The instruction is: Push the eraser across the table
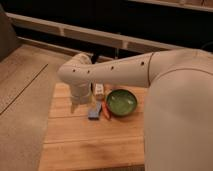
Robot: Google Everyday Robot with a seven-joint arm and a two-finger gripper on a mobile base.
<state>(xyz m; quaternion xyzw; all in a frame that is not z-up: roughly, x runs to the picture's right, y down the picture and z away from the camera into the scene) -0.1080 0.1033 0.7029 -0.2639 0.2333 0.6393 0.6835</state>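
The big white arm point(125, 72) reached in from 3 o'clock, right across the far half of the wooden surface point(90, 145). It bent downward at its thick wrist near the far left corner. The gripper point(75, 106) hung below that wrist, at about 10 o'clock from the surface's middle. Its fingers were spread apart, and whether they touched the wood I couldn't tell.

Just beside the gripper, at its 4 o'clock, a flat blue block point(94, 113) lay on the planks. Tight against that block's 3 o'clock side sat a small orange thing point(106, 111), tilted, too blurred to name. At 1 o'clock from the orange piece stood a green bowl point(121, 102), upright, close to the arm's shadow. A little white box point(99, 89) stood at 12 o'clock from the blue block, tucked right under the forearm.

And the eraser? It was the flat blue block. The wrist and forearm covered the far left stretch of the surface.

The near half of the surface, from 4 round to 8 o'clock, showed plain wood grain. A speckled tan floor point(22, 95) ran along the 9 o'clock side. A dark wall with pale rails point(95, 36) closed off 12 o'clock.
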